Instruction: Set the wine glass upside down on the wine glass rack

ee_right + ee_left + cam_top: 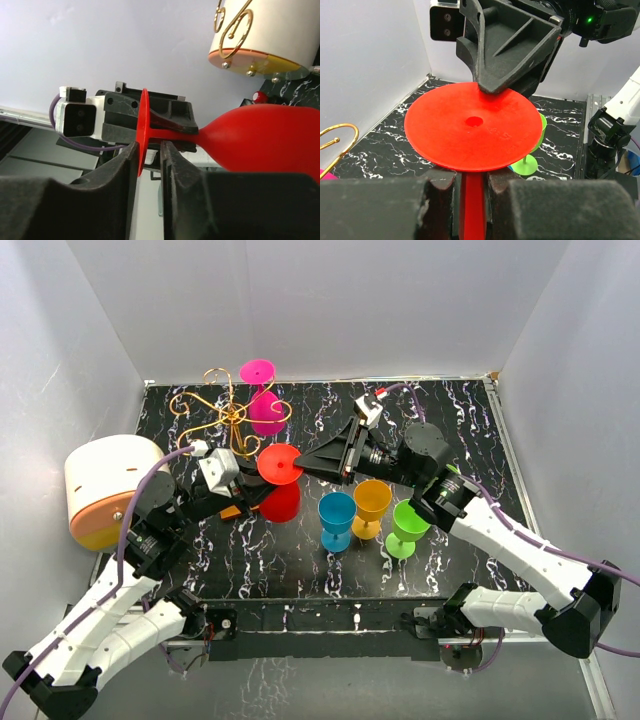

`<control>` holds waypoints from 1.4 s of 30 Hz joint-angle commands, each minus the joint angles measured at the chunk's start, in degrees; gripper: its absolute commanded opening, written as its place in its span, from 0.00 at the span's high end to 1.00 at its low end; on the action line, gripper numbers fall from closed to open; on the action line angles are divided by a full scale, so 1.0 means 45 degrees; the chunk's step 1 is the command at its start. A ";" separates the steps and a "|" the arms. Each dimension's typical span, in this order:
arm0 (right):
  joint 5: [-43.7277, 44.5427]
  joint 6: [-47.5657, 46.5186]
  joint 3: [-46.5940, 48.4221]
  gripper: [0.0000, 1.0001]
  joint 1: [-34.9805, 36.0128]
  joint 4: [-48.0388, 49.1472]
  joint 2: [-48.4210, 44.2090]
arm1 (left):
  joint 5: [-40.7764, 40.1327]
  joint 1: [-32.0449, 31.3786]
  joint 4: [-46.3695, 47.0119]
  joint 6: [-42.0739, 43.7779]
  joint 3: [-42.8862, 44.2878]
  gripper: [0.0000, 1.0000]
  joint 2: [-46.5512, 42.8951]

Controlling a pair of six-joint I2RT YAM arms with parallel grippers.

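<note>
On the far left stands a round white tub (pixel 108 478) with an orange bottom. The right wrist view shows little screws on that orange bottom, of which the top view shows only one.

Next comes the wine glass rack (pixel 222 416), at the back of the black table (pixel 300 570). A pink glass (pixel 264 400) hangs on it with its foot up.

Just in front of the rack, and off it, is the red wine glass (pixel 280 466). It is up in the air with its foot on top and its bowl below, tipped a bit. The left gripper (pixel 258 494) holds it. In the left wrist view the two black fingers (pixel 440 192) are pressed tight on the red stem. That view also shows a small dimple in the middle of the foot.

The right gripper (pixel 303 468) reaches in from the right to the rim of the foot. The top view only shows its tip at the rim. The right wrist view shows one finger on each side of the thin red foot. A small gap shows beside one finger, so these jaws look a little open, though that is hard to see for sure.

Further right stand a blue glass (pixel 337 520), an orange glass (pixel 371 506) and a green glass (pixel 407 527), all upright. The left wrist view shows only the green one and a small bit of the blue one, peeking out behind the red foot.
</note>
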 commanded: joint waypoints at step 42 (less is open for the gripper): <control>0.0402 -0.1081 0.4456 1.00 -0.3593 -0.2213 0.3876 | -0.7731 -0.0035 -0.3654 -0.4310 0.3635 0.01 -0.0271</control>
